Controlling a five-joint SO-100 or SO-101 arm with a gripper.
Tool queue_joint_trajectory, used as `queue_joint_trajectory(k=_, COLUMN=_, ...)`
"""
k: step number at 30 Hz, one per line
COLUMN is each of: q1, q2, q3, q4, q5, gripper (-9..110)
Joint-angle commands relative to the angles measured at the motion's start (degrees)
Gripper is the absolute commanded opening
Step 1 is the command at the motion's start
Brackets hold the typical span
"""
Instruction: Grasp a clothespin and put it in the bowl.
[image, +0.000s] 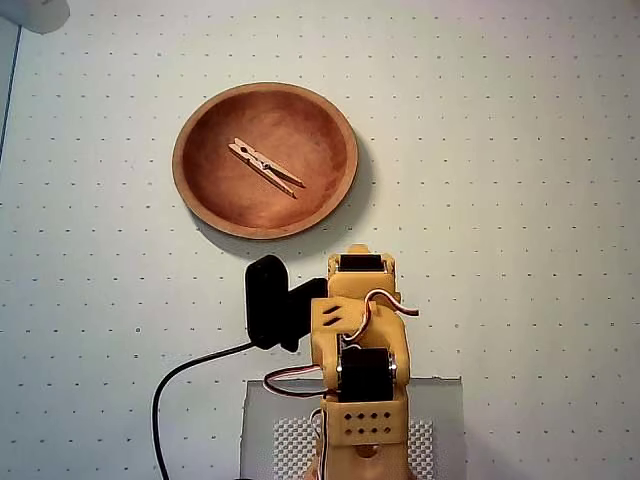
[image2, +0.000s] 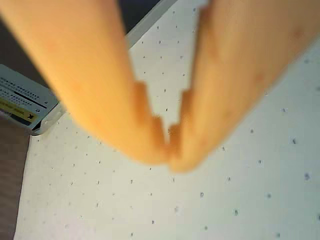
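The reddish-brown wooden bowl (image: 265, 160) stands on the dotted white mat in the upper left-centre of the overhead view. One light-tan wooden clothespin (image: 265, 167) lies flat inside it, slanting from upper left to lower right. The orange arm (image: 362, 350) is folded back at the bottom centre, below the bowl and apart from it. In the wrist view my gripper (image2: 169, 150) fills the frame, blurred, with both orange fingertips touching and nothing between them. Only bare mat shows under it. Neither the bowl nor the clothespin appears in the wrist view.
A black camera block (image: 268, 300) and its black cable (image: 175, 385) sit left of the arm. A translucent base plate (image: 440, 405) lies under the arm. In the wrist view a white labelled box (image2: 22, 102) sits at the mat's edge.
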Motion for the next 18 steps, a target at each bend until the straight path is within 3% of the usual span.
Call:
queue_joint_trajectory(k=1, q1=0.35, q2=4.31, q3=5.45, q4=-6.94, q5=0.62, gripper=-3)
queue_joint_trajectory(k=7, q1=-0.18, q2=11.34, q3=17.49, q4=-13.89, q5=0.62, gripper=-3)
queue_joint_trajectory(k=14, q1=0.09, q2=18.11, q3=26.19, q4=-16.26, q5=-9.05, gripper=-3)
queue_joint_trajectory(k=18, q1=-0.26, q2=21.27, q3=30.06, q4=-16.61, q5=-9.23, gripper=-3)
